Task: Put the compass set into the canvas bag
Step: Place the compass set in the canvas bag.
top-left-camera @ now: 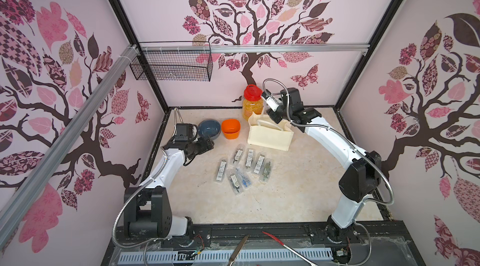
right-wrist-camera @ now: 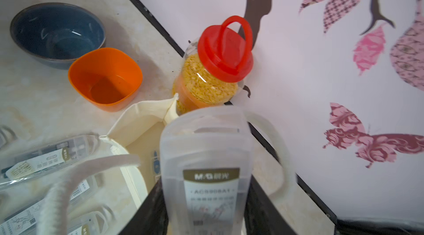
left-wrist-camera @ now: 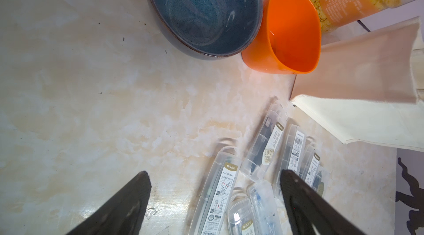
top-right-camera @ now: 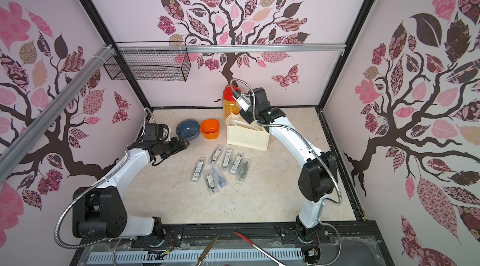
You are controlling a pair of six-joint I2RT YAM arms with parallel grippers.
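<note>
The cream canvas bag [top-left-camera: 270, 138] [top-right-camera: 246, 140] stands upright at the back of the table with its mouth open. My right gripper [right-wrist-camera: 206, 199] hovers over that mouth [right-wrist-camera: 142, 119], shut on a clear plastic compass set case [right-wrist-camera: 206, 151] that points down toward it. In a top view the right gripper [top-left-camera: 273, 117] sits at the bag's top edge. Several more compass set cases [top-left-camera: 241, 168] [left-wrist-camera: 220, 190] lie loose on the table in front of the bag. My left gripper [left-wrist-camera: 214, 176] [top-left-camera: 210, 144] is open and holds nothing, above the table left of those cases.
A blue bowl [top-left-camera: 209, 128] and an orange square cup [top-left-camera: 230, 128] stand left of the bag. A red-lidded jar of yellow grains [top-left-camera: 252, 103] stands behind it against the back wall. A wire basket [top-left-camera: 171, 65] hangs on the back rail.
</note>
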